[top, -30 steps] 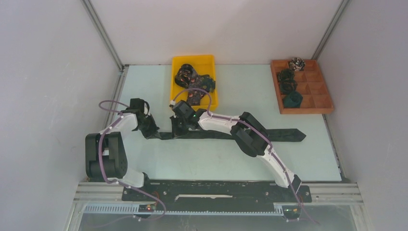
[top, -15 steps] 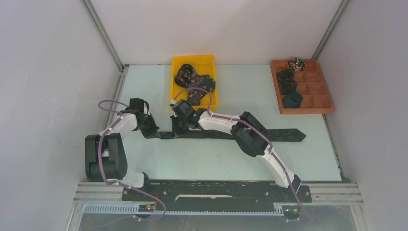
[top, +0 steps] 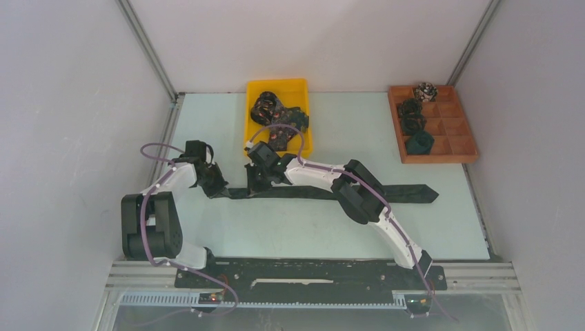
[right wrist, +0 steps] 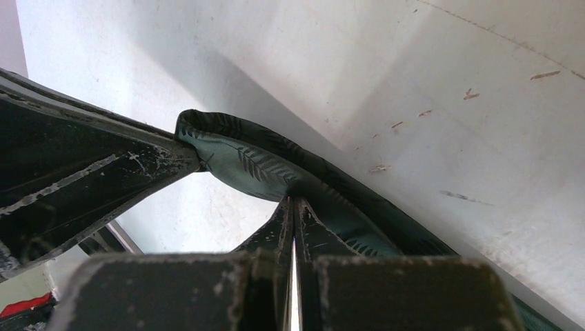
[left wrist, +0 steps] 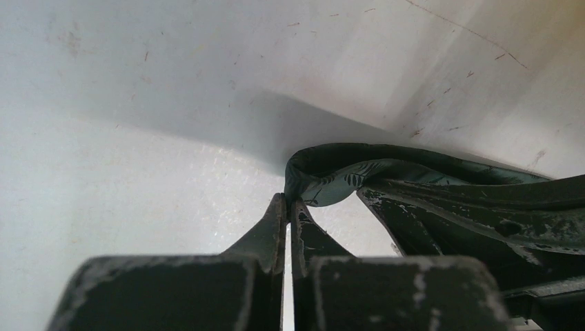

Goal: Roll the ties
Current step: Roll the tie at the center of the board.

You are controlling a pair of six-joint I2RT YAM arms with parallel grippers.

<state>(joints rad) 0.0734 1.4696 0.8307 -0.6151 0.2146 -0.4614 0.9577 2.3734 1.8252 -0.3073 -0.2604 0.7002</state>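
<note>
A long dark tie [top: 407,194] lies flat across the pale table [top: 207,124], running left to right with its pointed end at the right. The left gripper [top: 219,187] and right gripper [top: 253,186] are both down at its left end, close beside each other. Farther back sits a yellow bin [top: 298,85] of jumbled ties [top: 274,114]. At the far right, a wooden tray [top: 459,127] holds rolled ties [top: 414,124] in its left compartments.
</note>
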